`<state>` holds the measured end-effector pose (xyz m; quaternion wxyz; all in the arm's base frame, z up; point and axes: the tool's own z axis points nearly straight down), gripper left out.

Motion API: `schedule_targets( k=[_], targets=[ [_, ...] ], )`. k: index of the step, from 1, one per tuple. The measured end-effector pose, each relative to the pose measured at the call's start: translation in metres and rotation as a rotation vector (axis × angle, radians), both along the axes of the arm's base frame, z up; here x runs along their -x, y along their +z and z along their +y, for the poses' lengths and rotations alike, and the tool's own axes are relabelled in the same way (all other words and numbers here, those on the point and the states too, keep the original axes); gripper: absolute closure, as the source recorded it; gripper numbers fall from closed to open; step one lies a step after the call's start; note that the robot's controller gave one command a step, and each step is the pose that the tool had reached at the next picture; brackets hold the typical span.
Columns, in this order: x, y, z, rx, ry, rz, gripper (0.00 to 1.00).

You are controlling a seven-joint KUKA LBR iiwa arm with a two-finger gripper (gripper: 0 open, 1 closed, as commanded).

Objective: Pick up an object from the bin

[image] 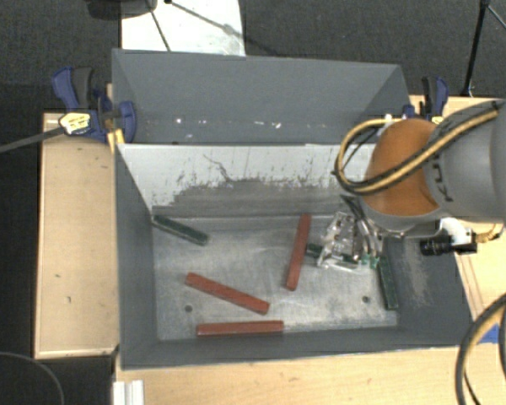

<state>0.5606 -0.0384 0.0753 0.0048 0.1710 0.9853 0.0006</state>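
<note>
Your hand (pixel 347 250) is down low in the grey bin (pixel 253 99), right of middle, close to the floor; wide or narrow, you can't tell from this angle, nor whether it grips anything; orange wrist cover (pixel 401 180) and looped cables (pixel 344 154) sit just above it. Just left of the hand lies the near red-brown bar (pixel 298 251), steep in the view, top end toward the back wall. Just right of the hand and a bit nearer the front lies the right dark green bar (pixel 388 283), along the right wall; the hand sits between those two. Well apart to the left: slanted red-brown bar (pixel 226 294) mid-floor; front red-brown bar (pixel 239 328) along the front wall; left dark green bar (pixel 180 229) by the left wall, toward the back.
</note>
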Motion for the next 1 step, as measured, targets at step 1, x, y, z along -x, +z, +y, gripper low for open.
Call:
schedule_targets(
  k=[1],
  targets=[
    [0.0020, 0.0041, 0.0002, 0.000, 0.000, 0.005, 1.00]
  ],
)
